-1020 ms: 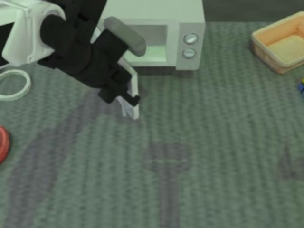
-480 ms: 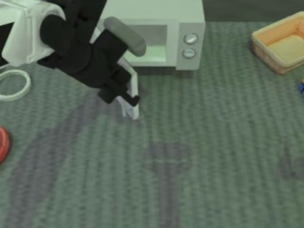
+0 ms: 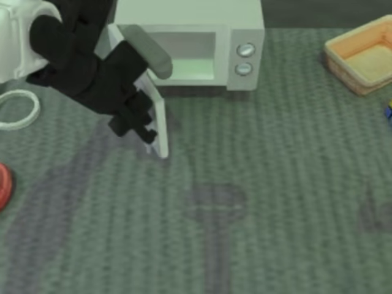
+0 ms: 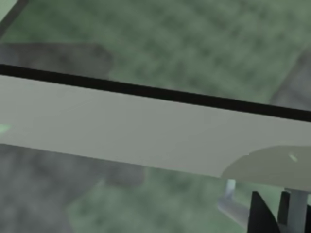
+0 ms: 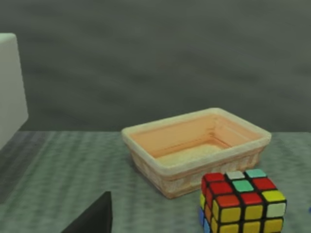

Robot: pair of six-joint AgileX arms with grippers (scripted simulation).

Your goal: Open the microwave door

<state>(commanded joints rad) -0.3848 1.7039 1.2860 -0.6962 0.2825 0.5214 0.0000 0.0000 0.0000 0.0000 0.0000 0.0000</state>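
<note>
The left gripper sits at the free edge of the microwave door, its jaws closed on that edge as far as the top view shows; the left wrist view shows only the door's white edge running across the frame close up, with dark fingertips low in the corner. The microwave stands at the far side of the table, left of centre, its cavity exposed and two knobs on the front panel. The door stands swung well out from the cavity toward the near side, seen nearly edge-on, hinged on the microwave's left. The right arm is not in the top view; its wrist view shows a tan basket and a colour cube just beside it.
</note>
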